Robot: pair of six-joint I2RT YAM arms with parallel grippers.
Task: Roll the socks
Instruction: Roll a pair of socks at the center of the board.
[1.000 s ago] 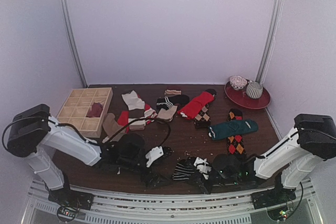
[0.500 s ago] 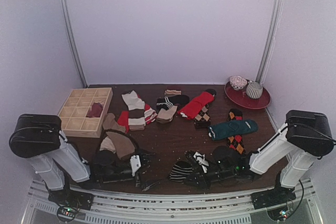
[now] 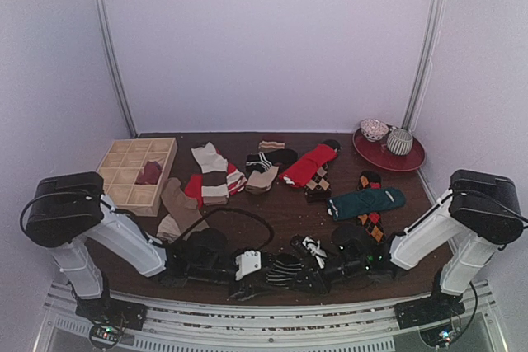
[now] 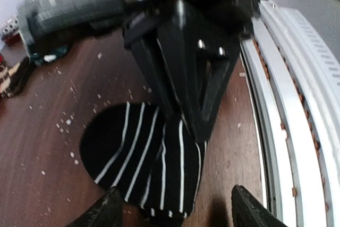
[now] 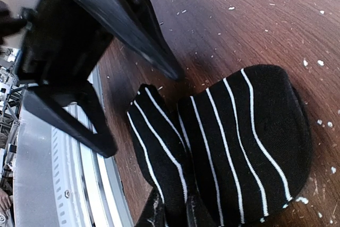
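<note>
A black-and-white striped sock (image 3: 287,269) lies folded on the brown table near its front edge, between both arms. My right gripper (image 5: 175,213) is shut on the sock's (image 5: 239,147) near fold and pinches the fabric between its fingers. In the top view that right gripper (image 3: 320,273) sits just right of the sock. My left gripper (image 4: 178,211) stands open, one finger on each side of the sock's (image 4: 143,158) end, touching nothing. From above, the left gripper (image 3: 262,276) is just left of the sock.
Other socks lie further back: a red one (image 3: 309,164), a dark teal one (image 3: 367,202), an argyle one (image 3: 371,225), a tan one (image 3: 177,204) and a cream-and-red striped one (image 3: 213,176). A wooden compartment box (image 3: 124,179) is at back left. A red plate (image 3: 410,159) with bowls sits back right. The metal rail (image 4: 297,131) runs along the front edge.
My left arm has swung right along the front edge to the striped sock, and its jaws have narrowed somewhat. My right gripper has kept its hold and stayed about where it was with the sock.
</note>
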